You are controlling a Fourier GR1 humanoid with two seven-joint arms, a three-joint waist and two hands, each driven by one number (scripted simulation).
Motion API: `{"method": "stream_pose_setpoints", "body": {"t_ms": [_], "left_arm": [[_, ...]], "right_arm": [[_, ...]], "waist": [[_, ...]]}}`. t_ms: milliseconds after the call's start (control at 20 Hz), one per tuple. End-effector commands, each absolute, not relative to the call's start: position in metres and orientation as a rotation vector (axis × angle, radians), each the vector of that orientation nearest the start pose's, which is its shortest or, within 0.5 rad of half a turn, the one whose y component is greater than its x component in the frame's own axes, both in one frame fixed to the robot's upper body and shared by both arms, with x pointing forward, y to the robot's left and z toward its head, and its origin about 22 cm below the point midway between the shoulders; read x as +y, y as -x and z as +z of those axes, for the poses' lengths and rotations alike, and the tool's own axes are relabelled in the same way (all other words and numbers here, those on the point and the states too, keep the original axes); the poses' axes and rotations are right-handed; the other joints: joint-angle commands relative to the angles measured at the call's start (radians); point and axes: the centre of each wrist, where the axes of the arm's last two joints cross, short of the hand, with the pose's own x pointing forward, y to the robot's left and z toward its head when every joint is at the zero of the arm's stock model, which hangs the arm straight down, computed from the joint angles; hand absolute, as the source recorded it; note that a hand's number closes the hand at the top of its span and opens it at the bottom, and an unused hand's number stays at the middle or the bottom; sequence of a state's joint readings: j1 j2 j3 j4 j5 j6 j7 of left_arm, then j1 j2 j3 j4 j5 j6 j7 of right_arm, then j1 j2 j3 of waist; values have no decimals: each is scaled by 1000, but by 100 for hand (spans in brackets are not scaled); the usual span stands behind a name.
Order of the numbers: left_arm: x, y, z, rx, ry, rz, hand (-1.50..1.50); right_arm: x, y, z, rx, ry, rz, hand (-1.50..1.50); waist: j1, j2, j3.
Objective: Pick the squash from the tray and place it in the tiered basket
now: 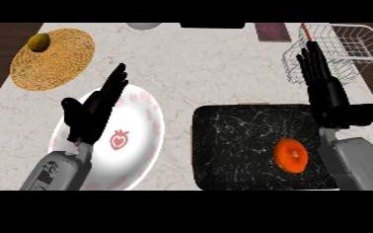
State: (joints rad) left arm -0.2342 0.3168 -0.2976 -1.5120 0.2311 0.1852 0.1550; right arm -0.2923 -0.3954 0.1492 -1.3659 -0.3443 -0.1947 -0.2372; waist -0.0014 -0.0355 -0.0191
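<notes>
An orange round squash (291, 155) lies on the black marbled tray (233, 143), toward its right side. The white wire tiered basket (336, 49) stands at the counter's far right. My right hand (320, 76) is open with straight fingers, raised between the tray's far right corner and the basket, well beyond the squash. My left hand (94, 108) is open, fingers up, resting over the white plate at the left. Neither hand holds anything.
A white plate (138, 128) with pink marks and a strawberry print lies left of the tray. A round woven mat (58, 61) at the far left carries a small olive-green fruit (39, 41). A pale bowl (144, 25) and dark objects line the back edge.
</notes>
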Motion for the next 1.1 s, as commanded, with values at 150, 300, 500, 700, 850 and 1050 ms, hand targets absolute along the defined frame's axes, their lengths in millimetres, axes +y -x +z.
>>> {"method": "stream_pose_setpoints", "body": {"t_ms": [150, 300, 500, 700, 850, 1050], "left_arm": [[236, -288, 48, -1633, -160, -152, 0], [231, -283, 43, -1606, -138, -117, 0], [220, -276, 38, -1656, -160, -119, 0], [222, -275, 36, -1666, -213, -90, 0], [202, -263, 36, -1677, -177, -109, 0], [227, -274, 38, -1652, -227, -93, 0]], "right_arm": [[-332, -305, 91, -1980, -360, -1, 150], [-317, -305, 50, -1965, -371, -715, 150], [-340, -279, 10, -1649, -778, -192, -150], [-410, -259, 34, -1719, -939, 11, -150], [-467, -249, 55, -1790, -899, 120, -150], [-505, -240, 142, -1774, -639, 488, -150]], "waist": [[-14, 31, 23], [-77, 12, 75], [9, 42, 28], [-14, 37, 24], [7, 37, 23], [-27, 32, 21]]}}
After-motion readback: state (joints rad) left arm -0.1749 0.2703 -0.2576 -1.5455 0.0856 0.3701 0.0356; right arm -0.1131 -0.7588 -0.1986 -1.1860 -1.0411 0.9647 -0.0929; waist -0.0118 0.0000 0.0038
